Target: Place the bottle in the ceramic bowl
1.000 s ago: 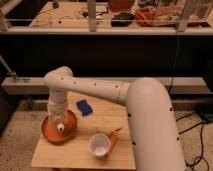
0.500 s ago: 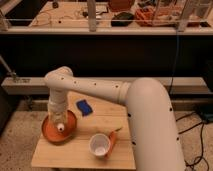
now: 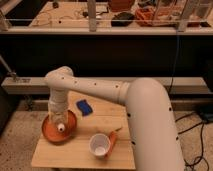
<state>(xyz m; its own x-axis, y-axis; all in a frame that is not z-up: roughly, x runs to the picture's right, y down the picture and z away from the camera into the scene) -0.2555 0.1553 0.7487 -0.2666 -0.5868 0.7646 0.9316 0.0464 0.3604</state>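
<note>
One gripper [image 3: 59, 120] low over ceramic bowl [image 3: 50, 134], bottle [image 3: 61, 127] beneath; claw state can't tell. Risk: bottle rolls over low rim if tilted on release.

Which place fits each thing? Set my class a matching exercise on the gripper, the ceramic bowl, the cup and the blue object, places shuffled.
Things:
1. gripper
2. ceramic bowl
3. cup
4. blue object

Places:
A. standing upright near the table's front edge
B. directly over the bowl, with the bottle below it
C. behind the bowl, to its right
D. at the table's left end

Pairs: 1-B, 2-D, 3-A, 4-C
</note>
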